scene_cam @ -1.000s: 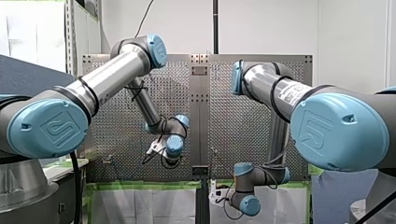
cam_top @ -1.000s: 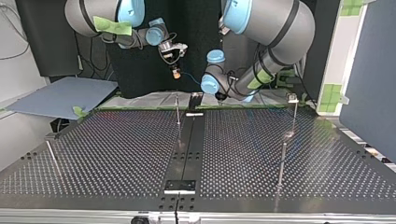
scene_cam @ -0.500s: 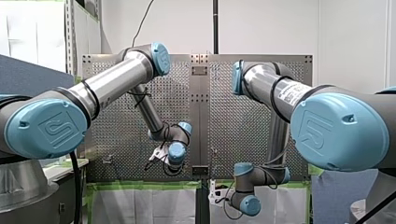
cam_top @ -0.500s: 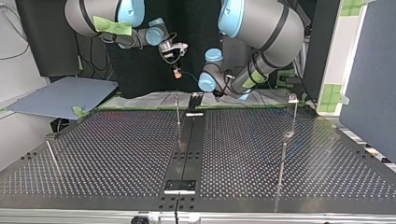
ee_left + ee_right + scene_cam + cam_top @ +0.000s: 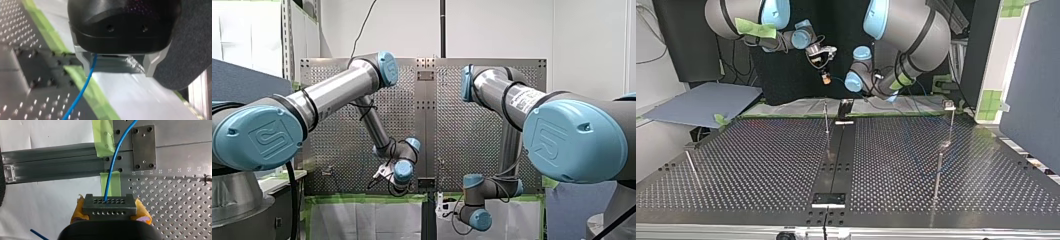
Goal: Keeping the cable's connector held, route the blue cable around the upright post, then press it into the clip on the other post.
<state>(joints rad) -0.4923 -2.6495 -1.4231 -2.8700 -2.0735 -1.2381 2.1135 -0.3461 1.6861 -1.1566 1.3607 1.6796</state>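
Observation:
My right gripper (image 5: 109, 214) is shut with its yellow pads on the grey connector (image 5: 109, 203). The blue cable (image 5: 112, 162) leaves the connector and runs ahead over the table's edge. In the top view this gripper (image 5: 824, 75) hangs above the back edge, behind a thin upright post (image 5: 826, 117). My left gripper (image 5: 116, 65) is black with metal fingers and stands open. The blue cable (image 5: 83, 85) passes between its fingers, close beside one finger (image 5: 84, 60), and nothing is pinched. A post with a clip (image 5: 950, 106) stands at the top view's back right.
The perforated table (image 5: 761, 160) has a dark centre strip (image 5: 838, 160). Another upright post (image 5: 937, 172) stands at the top view's front right and a leaning rod (image 5: 692, 169) at its left. Green tape (image 5: 103, 137) and white sheeting line the back edge.
My left arm's wrist has dropped lower in the front view and shifted toward the top view's left, closer to the cable. My right gripper has kept its place with the connector.

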